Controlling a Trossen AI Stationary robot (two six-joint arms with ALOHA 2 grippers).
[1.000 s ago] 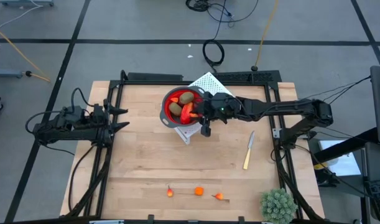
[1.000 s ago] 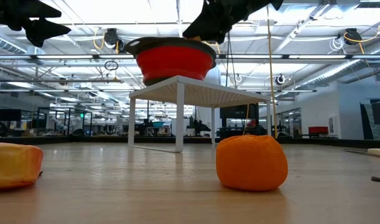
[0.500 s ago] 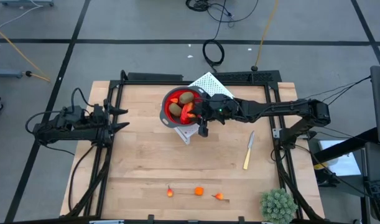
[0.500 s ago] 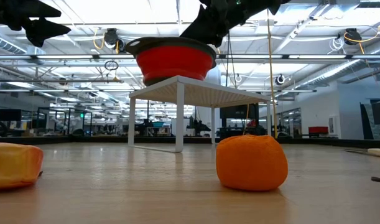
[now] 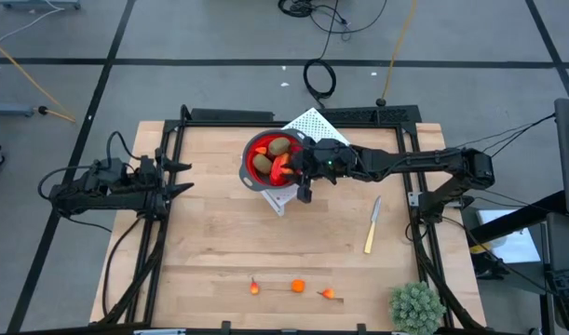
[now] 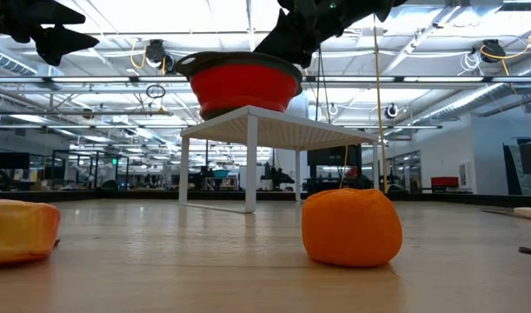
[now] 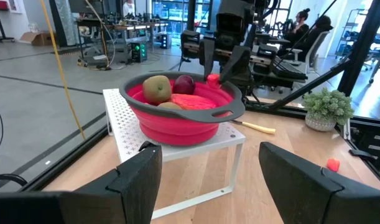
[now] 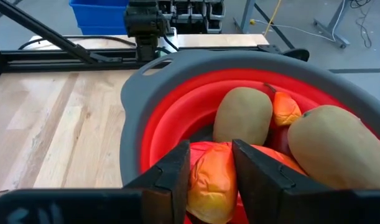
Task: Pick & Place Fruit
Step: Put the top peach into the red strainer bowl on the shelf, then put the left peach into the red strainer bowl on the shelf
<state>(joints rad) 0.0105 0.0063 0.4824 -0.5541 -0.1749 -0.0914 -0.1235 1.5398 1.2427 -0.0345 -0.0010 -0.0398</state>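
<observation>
A red bowl with a grey rim (image 5: 256,149) stands on a white perforated stand (image 5: 307,124) at the table's far middle. In it lie two olive-brown ovals (image 8: 242,115) (image 8: 329,143), a dark red ball (image 7: 185,83) and a small orange piece (image 8: 283,109). My right gripper (image 8: 209,152) reaches over the bowl from the table's right, shut on a red-orange fruit (image 8: 211,180). Three small orange pieces (image 5: 298,286) lie near the table's front edge. My left gripper (image 5: 180,177) waits open at the left edge. My right gripper pinches the red-orange fruit's two sides (image 8: 205,168) between its two fingers (image 8: 177,174). The fingers come from the table's right, slanting a little downward over the bowl's rim (image 7: 230,99). The fruit sits inside the bowl's opening; whether it rests on the other fruit, I cannot tell.
A knife with a pale yellow handle (image 5: 372,225) lies on the table right of the stand. A spiky green plant ball (image 5: 415,307) stands at the near right corner. Black frame rails (image 5: 172,149) run along the table's left, right and far sides.
</observation>
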